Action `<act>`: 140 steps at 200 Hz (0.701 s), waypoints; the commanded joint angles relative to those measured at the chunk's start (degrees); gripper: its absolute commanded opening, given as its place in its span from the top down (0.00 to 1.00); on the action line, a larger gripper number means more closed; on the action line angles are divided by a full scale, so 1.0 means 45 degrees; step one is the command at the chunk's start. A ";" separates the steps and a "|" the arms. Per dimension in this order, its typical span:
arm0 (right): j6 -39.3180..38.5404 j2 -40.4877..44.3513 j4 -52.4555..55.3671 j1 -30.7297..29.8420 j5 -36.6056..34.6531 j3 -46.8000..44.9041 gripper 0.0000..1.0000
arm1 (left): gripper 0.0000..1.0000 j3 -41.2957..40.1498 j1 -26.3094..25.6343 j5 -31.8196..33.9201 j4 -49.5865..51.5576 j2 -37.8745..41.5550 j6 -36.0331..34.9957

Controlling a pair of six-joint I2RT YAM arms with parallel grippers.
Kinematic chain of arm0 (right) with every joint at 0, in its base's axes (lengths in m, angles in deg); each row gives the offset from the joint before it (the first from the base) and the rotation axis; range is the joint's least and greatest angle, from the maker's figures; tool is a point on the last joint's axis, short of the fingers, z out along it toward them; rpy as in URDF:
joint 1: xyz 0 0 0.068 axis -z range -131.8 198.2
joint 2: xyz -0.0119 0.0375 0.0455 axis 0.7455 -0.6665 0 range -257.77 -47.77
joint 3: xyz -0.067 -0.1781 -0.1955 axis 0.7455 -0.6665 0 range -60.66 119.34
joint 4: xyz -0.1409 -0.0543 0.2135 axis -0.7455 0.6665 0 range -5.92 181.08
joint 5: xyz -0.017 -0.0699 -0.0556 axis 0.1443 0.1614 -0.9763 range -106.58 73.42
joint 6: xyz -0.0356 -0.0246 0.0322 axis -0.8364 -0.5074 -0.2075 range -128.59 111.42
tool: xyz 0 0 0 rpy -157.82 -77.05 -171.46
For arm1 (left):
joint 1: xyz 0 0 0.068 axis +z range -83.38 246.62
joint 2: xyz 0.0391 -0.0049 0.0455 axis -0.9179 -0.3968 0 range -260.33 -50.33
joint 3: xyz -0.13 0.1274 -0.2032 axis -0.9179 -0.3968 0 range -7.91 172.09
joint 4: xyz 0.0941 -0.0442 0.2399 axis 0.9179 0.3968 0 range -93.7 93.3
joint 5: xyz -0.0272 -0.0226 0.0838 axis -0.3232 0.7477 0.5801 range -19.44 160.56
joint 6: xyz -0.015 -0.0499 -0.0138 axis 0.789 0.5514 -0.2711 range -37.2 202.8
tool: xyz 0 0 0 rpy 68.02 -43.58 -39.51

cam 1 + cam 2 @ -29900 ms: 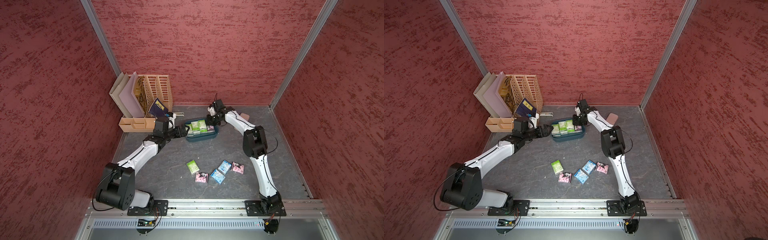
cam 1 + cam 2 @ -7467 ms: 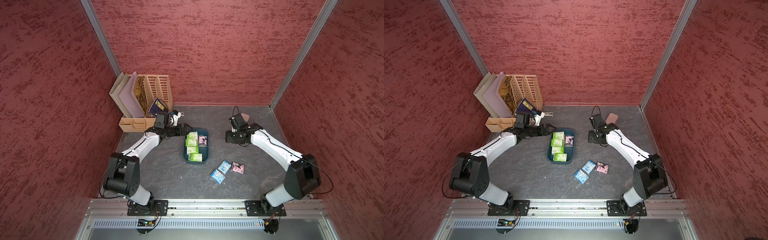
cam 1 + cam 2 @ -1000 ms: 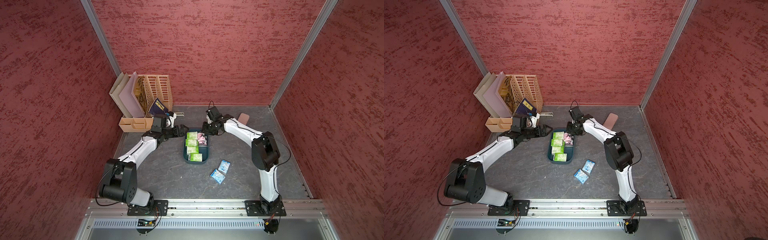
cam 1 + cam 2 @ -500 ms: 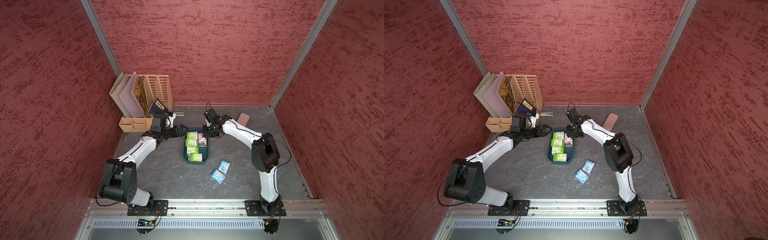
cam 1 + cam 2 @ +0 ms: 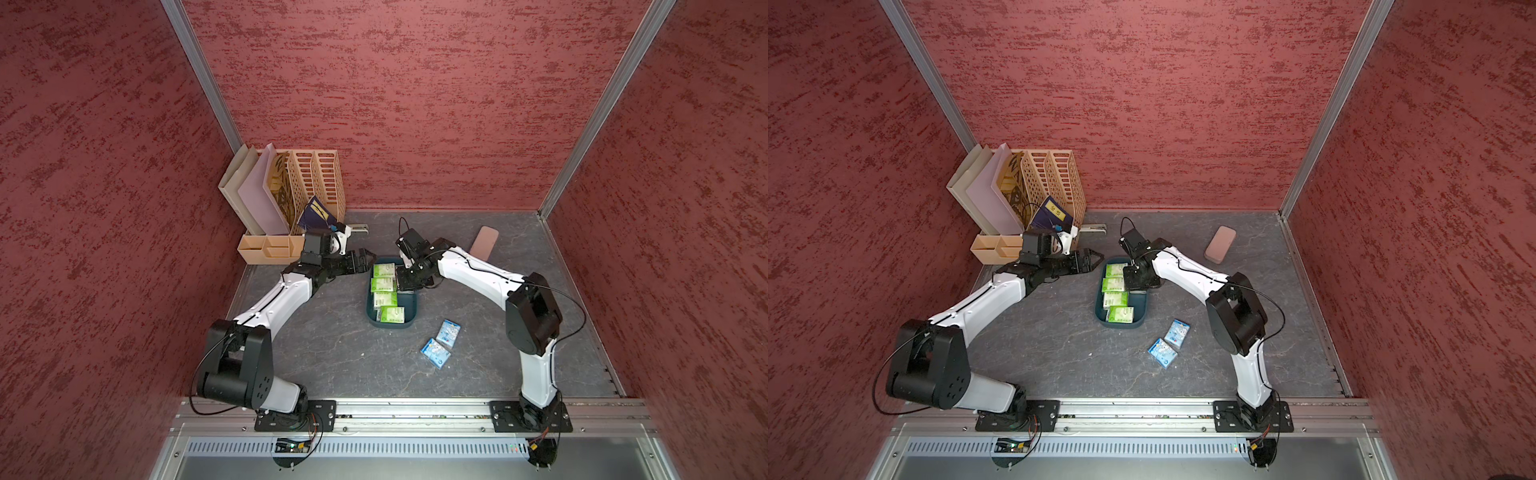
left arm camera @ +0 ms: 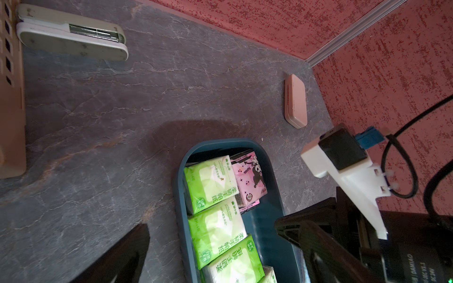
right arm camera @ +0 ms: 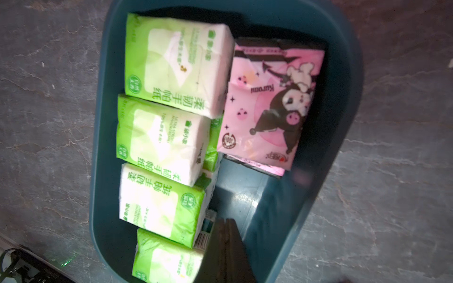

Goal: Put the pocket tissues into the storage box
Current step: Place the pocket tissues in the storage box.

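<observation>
Over the free half of the storage box (image 7: pixel 343 117), just beside the pink packets (image 7: pixel 267 105), the right gripper (image 7: pixel 226 223) hangs with its two fingers pressed together and nothing between them. At the far end of the box the left gripper (image 5: pixel 365 261) stands with its jaws spread wide, also empty. A row of green packets (image 7: pixel 169 137) fills one long side of the box. Two blue packets (image 5: pixel 448 332) lie on the table (image 5: pixel 332 353) near the box's near end, not touching it, so the task is not finished.

I see some risks. If the right gripper goes down on a blue packet without opening first, it will only push it away. The two blue packets lie close together, so the jaws may catch both or knock one aside. Their plastic looks smooth and may slip. Both arms are near the box, so they may hit each other or shift it.
</observation>
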 commanded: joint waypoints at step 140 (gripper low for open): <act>-0.0127 -0.2707 0.0726 -0.0001 -0.1604 0.2027 1.00 | 0.00 0.0231 0.0048 0.0013 0.0036 -0.0417 0.0040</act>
